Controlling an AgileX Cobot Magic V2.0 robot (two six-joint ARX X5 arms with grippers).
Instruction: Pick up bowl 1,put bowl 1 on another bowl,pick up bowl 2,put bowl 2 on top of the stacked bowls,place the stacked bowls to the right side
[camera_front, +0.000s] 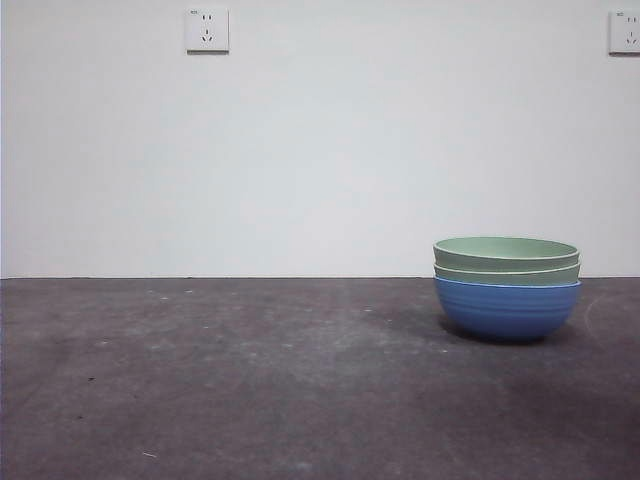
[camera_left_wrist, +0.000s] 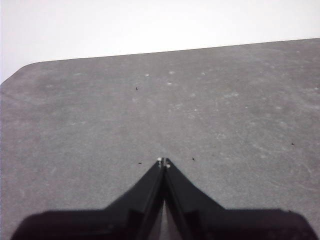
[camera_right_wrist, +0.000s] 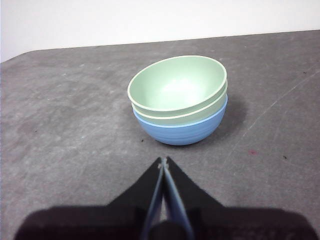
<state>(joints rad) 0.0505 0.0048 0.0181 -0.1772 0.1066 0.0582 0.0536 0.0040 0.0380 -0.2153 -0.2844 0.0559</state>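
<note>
Just beyond R hand (camera_right_wrist: 163, 161): stacked bowls (camera_right_wrist: 178, 100)

Front view: low, level across table (camera_front: 200, 380). Wrist views: angled down over table. Front and right wrist share the stacked bowls (camera_front: 506, 288).

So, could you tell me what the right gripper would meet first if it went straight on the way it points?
Most likely the blue bowl at the bottom of the stack. The right gripper, shut, points at it across bare table. Its height is unclear, so it might meet the green bowls instead.
</note>
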